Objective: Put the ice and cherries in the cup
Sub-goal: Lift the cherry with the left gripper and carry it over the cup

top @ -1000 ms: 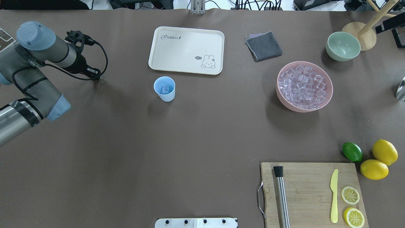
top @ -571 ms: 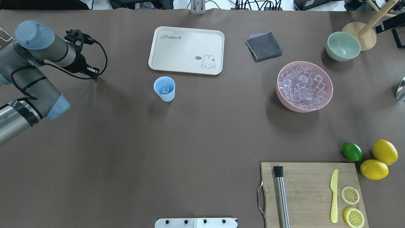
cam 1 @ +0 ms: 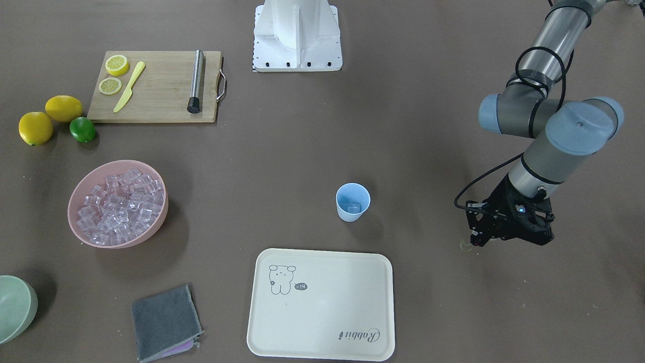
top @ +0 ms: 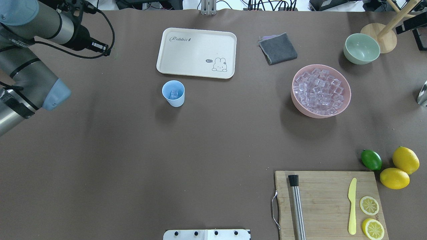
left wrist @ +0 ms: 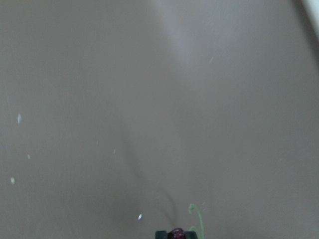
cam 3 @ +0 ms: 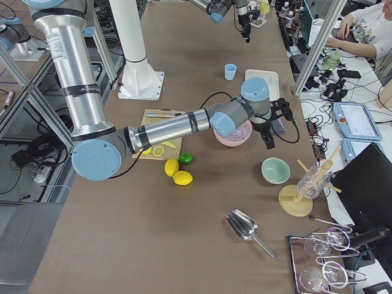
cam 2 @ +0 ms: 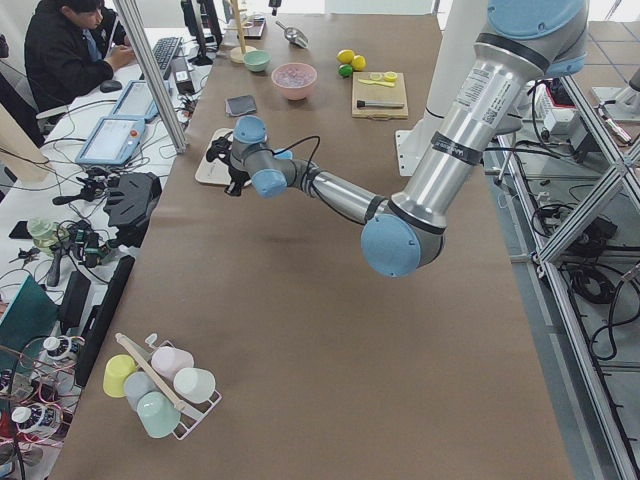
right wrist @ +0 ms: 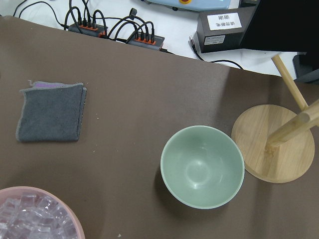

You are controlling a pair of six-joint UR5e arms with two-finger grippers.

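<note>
- Over on the table's left side, the left gripper [top: 106, 52] has risen and shifted toward the far edge within the last second. It is well apart from the cup [top: 173, 93].
- Its jaws pinch the cherry [left wrist: 176, 233], so the pickup looks done.
- Ice [top: 172, 94] already sits in the cup, so carrying the cherry over seems next.
- The right gripper [cam 3: 268, 142] hangs by the pink bowl [top: 299, 108]; I cannot tell its state.

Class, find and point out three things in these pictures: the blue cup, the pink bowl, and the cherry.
cup [top: 177, 102]: overhead view, its outer wall below the rim.
pink bowl [top: 320, 116]: overhead view, its near outer wall.
cherry [left wrist: 176, 233]: left wrist view, the dark red fruit itself.
</note>
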